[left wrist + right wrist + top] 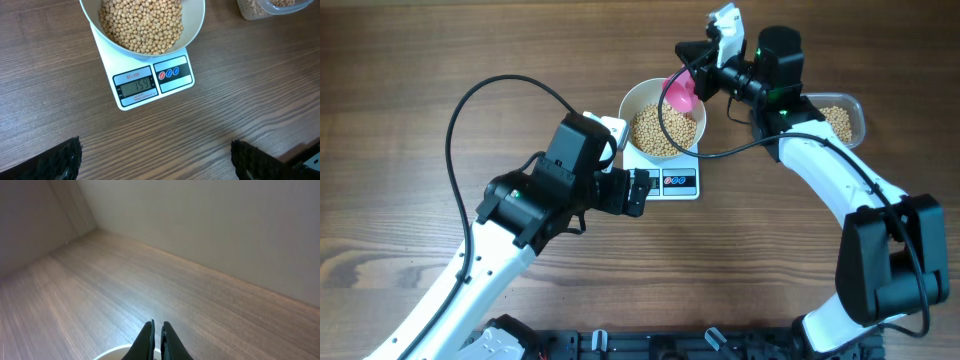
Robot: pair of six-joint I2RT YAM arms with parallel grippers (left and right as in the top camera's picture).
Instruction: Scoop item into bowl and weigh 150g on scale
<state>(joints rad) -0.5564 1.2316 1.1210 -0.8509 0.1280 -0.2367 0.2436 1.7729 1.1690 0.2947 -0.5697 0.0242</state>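
Two sets of jaws are in view. The left gripper [640,192] hovers high over the bare wood just in front of the scale [678,182]. Its jaws are spread wide, the dark ribbed fingers [60,161] sit at opposite lower corners of the left wrist view, and they hold nothing. The right gripper [157,326] has its jaws pressed nearly together, with only a thin slit between them. Overhead, the jaws clamp a pink scoop [681,96], which hangs tilted above the far right rim of the bowl [632,105]. The white bowl stands on the scale platform and covers all of it except the front strip. That strip carries a grey display with digits not sharply legible, and three round buttons beside it. The beans [658,130] are small, round and beige-yellow, and they fill the bowl to a level heap. More of them lie in a clear tub [855,115] to the right, partly hidden behind the right arm. Everything rests on a brown wood-grain worktop [420,60]. A black cable [470,100] loops over the worktop above the left arm.
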